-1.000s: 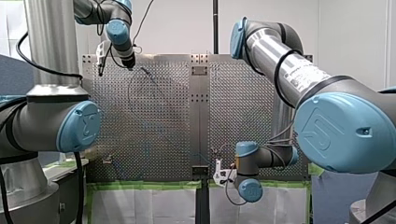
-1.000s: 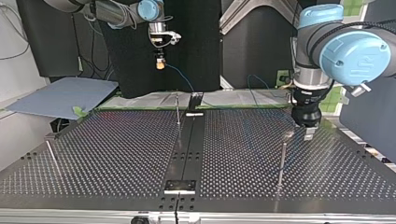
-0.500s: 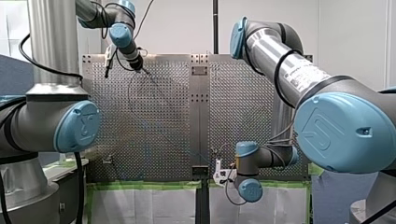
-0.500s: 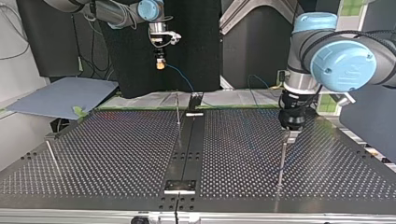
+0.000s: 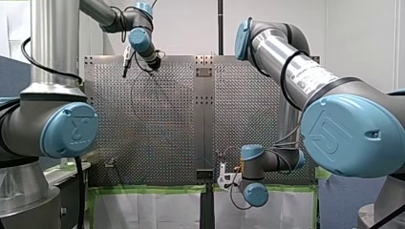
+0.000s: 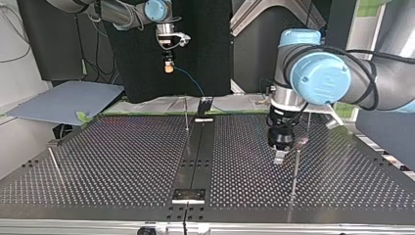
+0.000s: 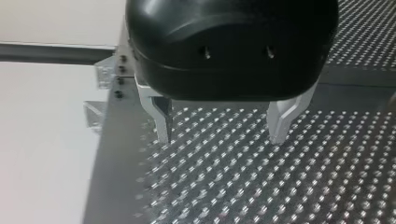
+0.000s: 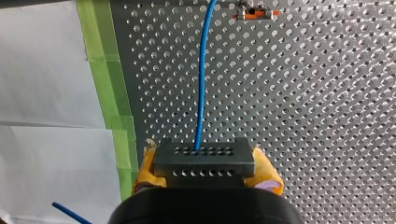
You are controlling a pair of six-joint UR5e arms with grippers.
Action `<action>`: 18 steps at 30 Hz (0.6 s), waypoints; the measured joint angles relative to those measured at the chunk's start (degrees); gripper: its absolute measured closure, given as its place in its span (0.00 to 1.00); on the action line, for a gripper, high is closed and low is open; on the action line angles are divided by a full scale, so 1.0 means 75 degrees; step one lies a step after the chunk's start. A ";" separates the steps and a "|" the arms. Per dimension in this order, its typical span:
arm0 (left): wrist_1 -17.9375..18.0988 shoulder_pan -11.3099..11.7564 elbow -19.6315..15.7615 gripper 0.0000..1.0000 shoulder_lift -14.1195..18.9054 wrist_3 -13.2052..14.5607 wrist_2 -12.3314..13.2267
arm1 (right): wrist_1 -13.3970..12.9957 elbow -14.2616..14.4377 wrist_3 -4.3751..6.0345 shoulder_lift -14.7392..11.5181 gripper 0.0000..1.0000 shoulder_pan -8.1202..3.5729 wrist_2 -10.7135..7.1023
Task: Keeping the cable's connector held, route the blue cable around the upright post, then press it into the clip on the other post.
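High over the table's far edge in the top view, my right gripper [image 6: 168, 67] is shut on the cable's connector. In the right wrist view its yellow pads [image 8: 145, 173] clamp the dark connector block [image 8: 204, 161], and the blue cable [image 8: 201, 84] runs straight ahead over the perforated plate. In the top view the blue cable [image 6: 190, 82] sags down behind a thin upright post [image 6: 186, 115]. My left gripper [image 6: 280, 157] hangs low over the plate, just left of a second post [image 6: 295, 169] with a clip on top. Its metal fingers [image 7: 162, 119] stand open with nothing between them.
A third thin post [image 6: 55, 165] leans near the top view's left edge. A dark centre strip [image 6: 195, 156] with a bracket divides the perforated table. Green tape [image 8: 112, 93] and white sheets border the table's edge. A small metal and orange fixture [image 8: 254, 14] lies ahead of my right gripper.
My left arm has swung toward the top view's left, from behind the clip post to just beside it, and dropped lower. My right gripper and the connector have stayed in place.
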 joint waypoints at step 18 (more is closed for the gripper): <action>0.0765 -0.0575 0.0008 0.00 -0.0964 0.0575 -0.0569 | -0.0057 -0.0004 0.0010 0.0000 1.00 0.0043 -0.0028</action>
